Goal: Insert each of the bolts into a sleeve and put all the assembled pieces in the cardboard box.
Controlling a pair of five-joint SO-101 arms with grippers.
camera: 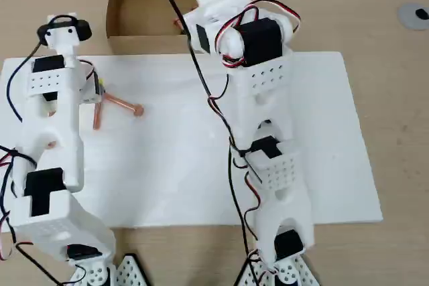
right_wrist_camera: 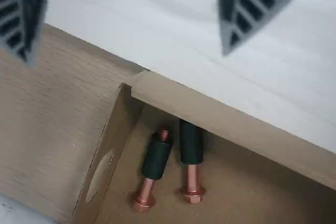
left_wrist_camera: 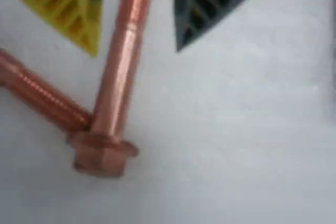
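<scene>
At the left of the white sheet [camera: 174, 165] on the wooden desk [camera: 395, 98], just beside the left arm [camera: 53, 112]: two bare bolts [camera: 124, 105], coppery and shiny, splayed in a V and touching at one end. From the left wrist, first bolt [left_wrist_camera: 118, 66] flat on the sheet, with a flanged hex head and a long smooth shank running up between the left jaws. Second bolt [left_wrist_camera: 42, 95] threaded, slanting in from the side, its tip against the first just above the head. Left jaws open, yellow finger [left_wrist_camera: 68, 9] on one side of that shank and dark finger [left_wrist_camera: 210, 3] on the other, neither touching it. Cardboard box [camera: 134, 38] at the far side of the desk, left of centre, its near wall against the sheet's far edge. Right arm [camera: 268, 78] stretched from the near edge out over the box's right part. Right jaws open wide, ribbed dark fingers [right_wrist_camera: 252, 9] well apart above the box wall [right_wrist_camera: 220, 119]. On the box floor, two assembled pieces [right_wrist_camera: 152, 171] side by side, copper heads pointing away from that wall. One black sleeve [right_wrist_camera: 156, 156] with a thread tip poking out, the other sleeve [right_wrist_camera: 190, 145] tucked partly under the wall's edge.
</scene>
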